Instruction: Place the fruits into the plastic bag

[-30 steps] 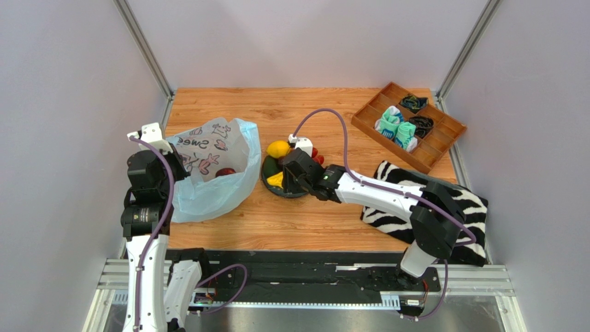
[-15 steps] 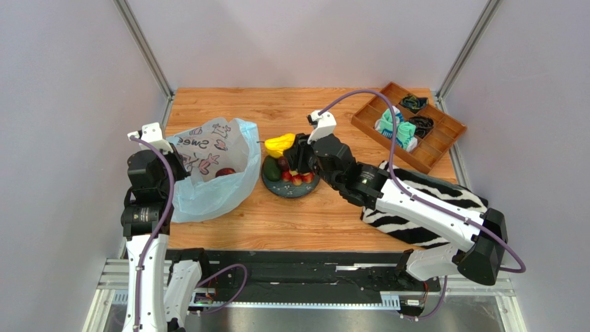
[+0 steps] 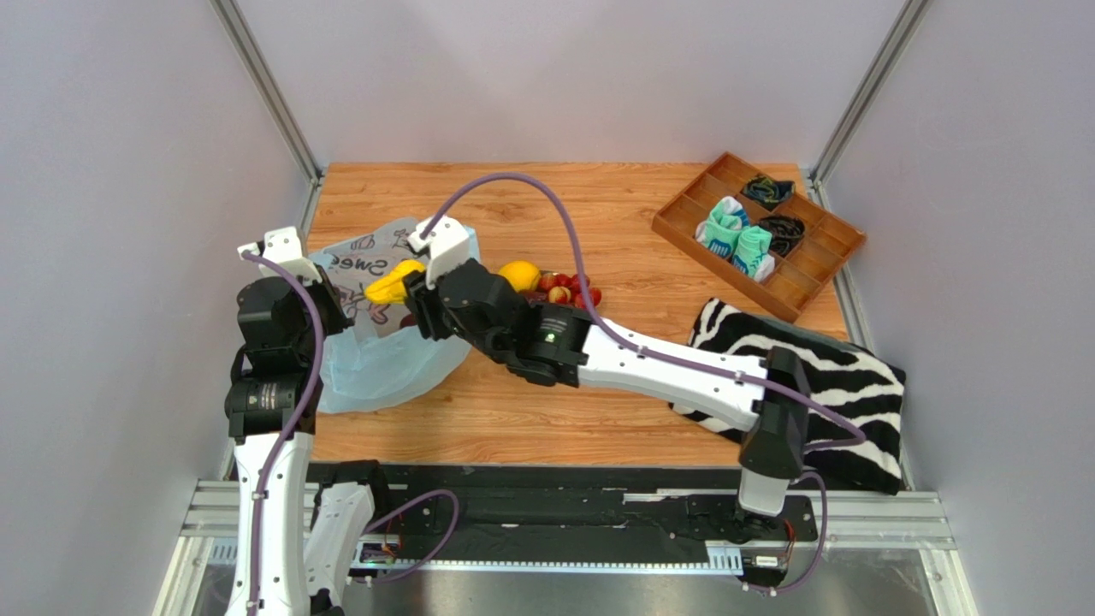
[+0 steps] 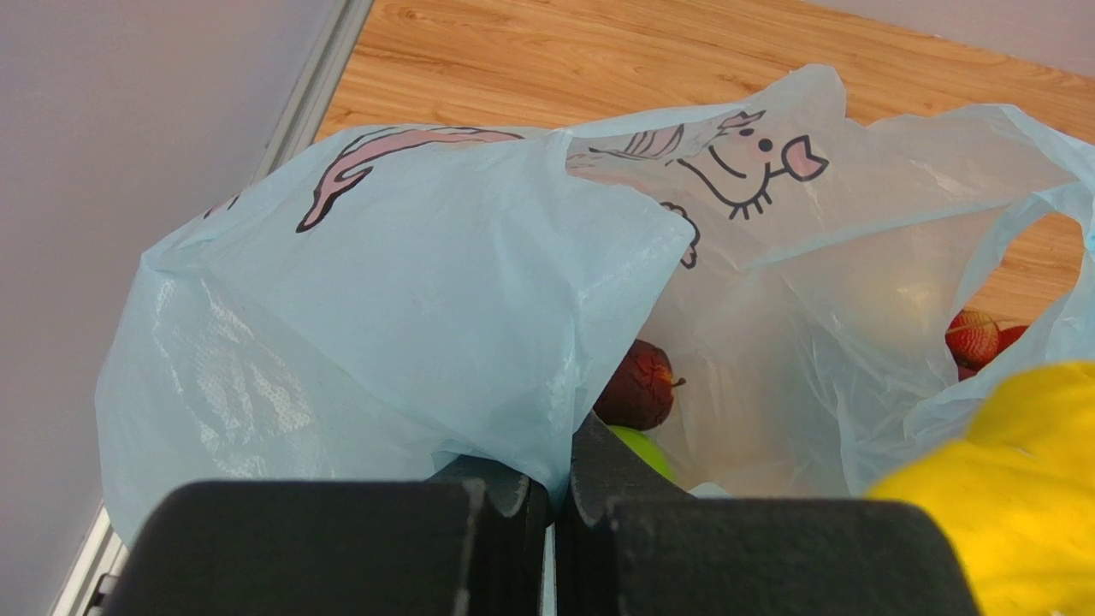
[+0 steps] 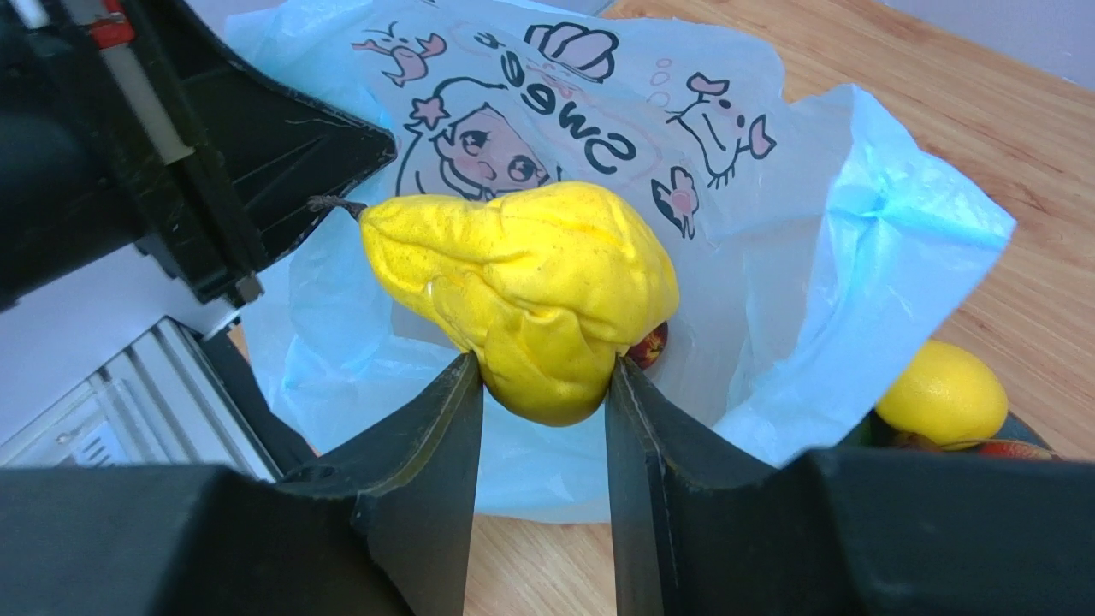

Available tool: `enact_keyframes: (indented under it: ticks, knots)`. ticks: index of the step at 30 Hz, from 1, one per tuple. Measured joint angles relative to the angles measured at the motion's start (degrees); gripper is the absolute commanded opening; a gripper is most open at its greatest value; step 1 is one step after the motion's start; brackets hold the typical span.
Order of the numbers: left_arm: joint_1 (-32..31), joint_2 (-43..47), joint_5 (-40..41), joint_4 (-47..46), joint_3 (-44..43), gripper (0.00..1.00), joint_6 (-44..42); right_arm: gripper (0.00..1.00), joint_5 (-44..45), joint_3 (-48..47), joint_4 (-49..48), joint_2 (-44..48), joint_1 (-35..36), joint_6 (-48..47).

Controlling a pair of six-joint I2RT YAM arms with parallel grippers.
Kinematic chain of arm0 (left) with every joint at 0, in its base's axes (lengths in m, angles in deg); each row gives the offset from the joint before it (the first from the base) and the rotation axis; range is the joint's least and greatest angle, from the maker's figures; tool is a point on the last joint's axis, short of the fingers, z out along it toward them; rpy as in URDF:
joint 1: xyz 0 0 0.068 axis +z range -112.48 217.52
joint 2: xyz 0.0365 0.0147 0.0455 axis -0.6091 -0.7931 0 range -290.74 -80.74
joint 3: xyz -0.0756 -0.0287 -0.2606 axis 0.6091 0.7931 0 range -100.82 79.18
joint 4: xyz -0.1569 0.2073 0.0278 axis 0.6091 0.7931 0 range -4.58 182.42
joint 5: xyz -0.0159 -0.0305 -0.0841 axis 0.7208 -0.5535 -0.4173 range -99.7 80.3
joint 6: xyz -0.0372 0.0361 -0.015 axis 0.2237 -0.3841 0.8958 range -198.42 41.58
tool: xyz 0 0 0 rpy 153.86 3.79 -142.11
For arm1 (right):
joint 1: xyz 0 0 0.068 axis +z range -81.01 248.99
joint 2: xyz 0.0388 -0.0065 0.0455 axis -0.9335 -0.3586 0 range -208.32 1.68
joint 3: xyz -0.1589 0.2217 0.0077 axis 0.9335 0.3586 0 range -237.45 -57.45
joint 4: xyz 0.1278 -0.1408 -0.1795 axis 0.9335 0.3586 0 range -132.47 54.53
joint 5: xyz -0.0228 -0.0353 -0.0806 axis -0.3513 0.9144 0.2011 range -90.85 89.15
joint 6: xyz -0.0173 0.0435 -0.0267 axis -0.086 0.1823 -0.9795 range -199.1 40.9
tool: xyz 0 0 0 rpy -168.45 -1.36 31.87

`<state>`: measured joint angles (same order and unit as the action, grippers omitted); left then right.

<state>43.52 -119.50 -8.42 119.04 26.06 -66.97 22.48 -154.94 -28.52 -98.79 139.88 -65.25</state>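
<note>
Black fingers [image 5: 431, 462] of the right gripper [image 5: 540, 392] are clenched on the yellow pear [image 5: 527, 289], pinching its fat lower end from both sides, with the stem end pointing toward the left arm. The pear hangs in the air right above the open mouth of the plastic bag [image 5: 836, 257], whose pale blue film shows shells, a cartoon girl and the word "Sweet".

On the bag's near-left edge the left gripper [image 4: 559, 494] is closed tight on a fold of the plastic, and the film rises from its jaws so that the mouth gapes. Inside the bag lie two fruits already — a dark red-purple round fruit [image 4: 636, 385] and, just below it and partly hidden, a bright green apple [image 4: 643, 449].

Just beside the bag on its right, the yellow lemon [image 3: 519, 275] and several small red fruits [image 3: 566, 285] rest together; the right arm crosses over them and hides what they lie on.

Farther right on the wooden table [image 3: 617, 205] a zebra-striped cloth [image 3: 848, 372] lies under the right arm — and a wooden tray [image 3: 823, 229] of folded socks stands near the far right corner.
</note>
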Motion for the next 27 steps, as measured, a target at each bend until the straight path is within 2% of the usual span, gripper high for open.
enact_keyframes:
  ticks: [7, 11, 27]
  knots:
    - [0.0, 0.0, -0.2, 0.0, 0.0, 0.0, 0.0, 0.0, 1.5, -16.9, 7.8, -13.7, -0.6, -2.1]
    - [0.1, 0.0, 0.1, 0.0, 0.0, 0.0, 0.0, 0.0, 1.2, -23.5, 11.9, -20.2, -1.7, -2.0]
    - [0.0, -0.1, -0.4, 0.0, 0.0, 0.0, 0.0, 0.03, -15.3, -27.1, 14.6, -29.3, -4.3, 3.9]
